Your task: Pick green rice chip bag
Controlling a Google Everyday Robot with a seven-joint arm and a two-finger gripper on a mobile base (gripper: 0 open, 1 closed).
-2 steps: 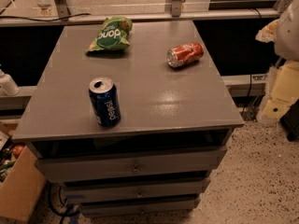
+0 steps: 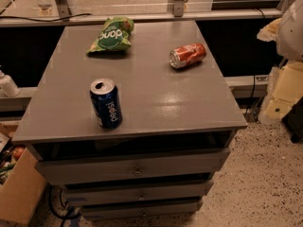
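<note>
The green rice chip bag (image 2: 111, 34) lies at the far left of the grey table top (image 2: 156, 93); it is light green and crinkly, with a dark green round patch and white letters. My gripper (image 2: 283, 91) is the cream-coloured part at the right edge of the camera view, beside the table and above its top. It is far to the right of the bag and touches nothing on the table.
A blue soda can (image 2: 106, 103) stands upright near the front left. An orange-red can (image 2: 188, 55) lies on its side at the far right. The table has drawers (image 2: 137, 169) below. A cardboard box (image 2: 16, 193) sits on the floor at left. A rail (image 2: 142, 17) runs behind.
</note>
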